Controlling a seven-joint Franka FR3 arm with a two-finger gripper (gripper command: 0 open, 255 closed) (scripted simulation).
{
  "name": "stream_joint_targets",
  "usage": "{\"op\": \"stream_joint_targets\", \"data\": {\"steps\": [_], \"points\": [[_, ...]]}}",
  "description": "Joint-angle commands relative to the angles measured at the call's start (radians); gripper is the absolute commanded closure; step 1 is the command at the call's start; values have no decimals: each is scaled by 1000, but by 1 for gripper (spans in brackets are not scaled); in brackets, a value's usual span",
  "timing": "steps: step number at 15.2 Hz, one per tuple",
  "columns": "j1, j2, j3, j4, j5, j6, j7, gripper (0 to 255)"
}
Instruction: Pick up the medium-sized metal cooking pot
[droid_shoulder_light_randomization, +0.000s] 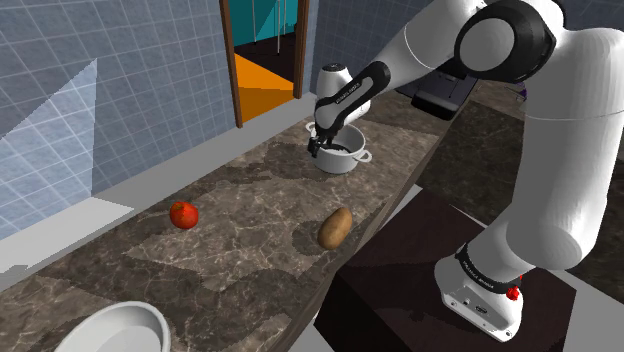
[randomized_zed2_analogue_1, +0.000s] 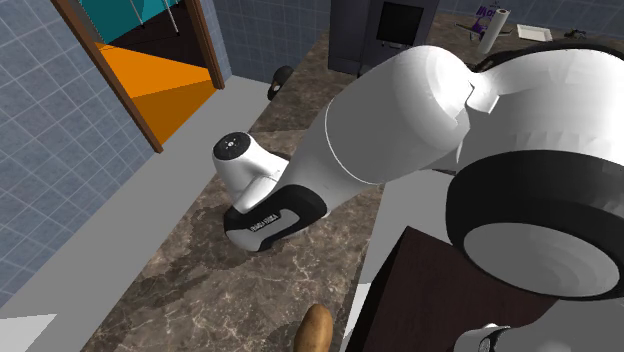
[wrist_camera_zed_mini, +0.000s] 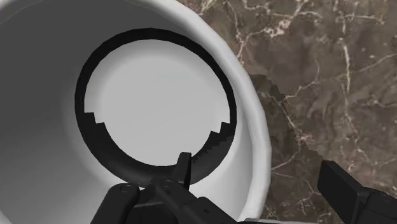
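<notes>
Gripper (droid_shoulder_light_randomization: 322, 146) is right at the pot (droid_shoulder_light_randomization: 345, 158): a white pot at the far end of the counter (droid_shoulder_light_randomization: 240, 235), at twelve o'clock from the potato (droid_shoulder_light_randomization: 335, 227) and two o'clock from the tomato (droid_shoulder_light_randomization: 183, 214) in the shoulder view. I'd call this the grasp being lined up, not made. Jaws are open. The wrist view tells it: one finger (wrist_camera_zed_mini: 118, 203) inside the pot, the other outside over the counter, wall between them. From the shoulder the hand masks that straddle. Next, I reckon: close squarely on the wall, then lift straight up.
</notes>
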Motion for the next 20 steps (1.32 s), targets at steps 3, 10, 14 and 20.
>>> {"op": "stream_joint_targets", "data": {"steps": [3,10,14,20], "points": [[0,32,-1,8,-1,25,2,0],[0,32,-1,7,-1,25,1,255],[0,32,-1,8,-1,25,2,255],[-1,-34,1,-2,2,-31,-4,255]]}}
